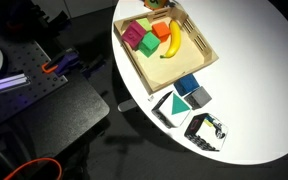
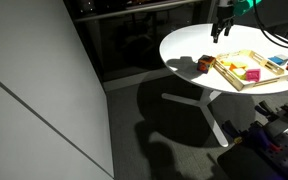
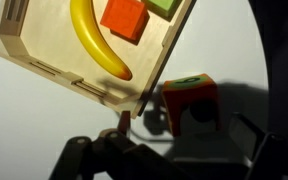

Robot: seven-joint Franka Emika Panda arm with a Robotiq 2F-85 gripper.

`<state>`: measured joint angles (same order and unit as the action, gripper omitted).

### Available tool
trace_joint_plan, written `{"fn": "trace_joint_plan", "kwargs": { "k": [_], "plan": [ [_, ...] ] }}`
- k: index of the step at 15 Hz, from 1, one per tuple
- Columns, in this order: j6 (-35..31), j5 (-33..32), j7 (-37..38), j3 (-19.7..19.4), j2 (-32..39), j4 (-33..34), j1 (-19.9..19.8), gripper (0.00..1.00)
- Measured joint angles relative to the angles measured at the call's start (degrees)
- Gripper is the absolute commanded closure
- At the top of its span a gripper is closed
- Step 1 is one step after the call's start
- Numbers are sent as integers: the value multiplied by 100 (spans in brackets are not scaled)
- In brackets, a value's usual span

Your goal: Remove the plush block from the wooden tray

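Observation:
The plush block (image 3: 191,100), orange with a green top and a dark round mark, sits on the white table just outside the wooden tray (image 3: 74,80). In an exterior view it lies beside the tray's corner (image 2: 205,64). My gripper (image 3: 184,122) is open. Its dark fingers stand apart above the block without touching it. In an exterior view the gripper (image 2: 220,34) hangs well above the block. The tray also shows in both exterior views (image 1: 179,75) (image 2: 242,87).
In the tray lie a banana (image 1: 172,40), a plain red-orange piece (image 1: 161,30), a magenta block (image 1: 136,38) and a green block (image 1: 144,24). A black-and-white patterned box (image 1: 206,128), a white box with a teal triangle (image 1: 174,105), a blue block and a grey block stand beyond the tray. The table edge is near the block.

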<state>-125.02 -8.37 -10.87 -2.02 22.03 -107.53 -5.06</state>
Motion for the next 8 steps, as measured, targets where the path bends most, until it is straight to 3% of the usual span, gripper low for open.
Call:
{"fn": "trace_joint_plan", "kwargs": {
  "k": [8],
  "plan": [
    [1681, 457, -73, 109, -704, -12, 3, 0]
  ]
}}
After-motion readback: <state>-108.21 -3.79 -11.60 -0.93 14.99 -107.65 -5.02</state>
